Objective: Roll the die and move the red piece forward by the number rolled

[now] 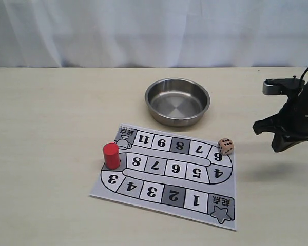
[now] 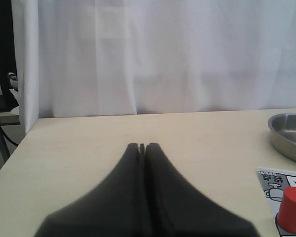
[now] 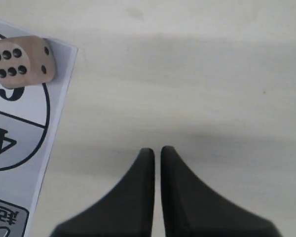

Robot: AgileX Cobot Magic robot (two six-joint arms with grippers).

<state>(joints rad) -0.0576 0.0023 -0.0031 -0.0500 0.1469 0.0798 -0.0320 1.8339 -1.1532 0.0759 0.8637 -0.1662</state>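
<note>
The die (image 1: 226,146) is a small tan cube resting on the right edge of the printed game board (image 1: 169,177), beside a square marked 6. Its upper face (image 3: 23,60) shows six pips. The red piece (image 1: 111,156) stands upright on the board's left side, and it also shows at the edge of the left wrist view (image 2: 292,210). My right gripper (image 1: 278,147) hovers over bare table to the right of the die, shut with nothing between its fingers (image 3: 157,149). My left gripper (image 2: 142,146) is shut and empty, high over the table, well away from the board.
A steel bowl (image 1: 177,101) sits behind the board, its rim also showing in the left wrist view (image 2: 288,136). A white curtain hangs along the table's far edge. The board's corner (image 3: 19,128) lies beside the right gripper.
</note>
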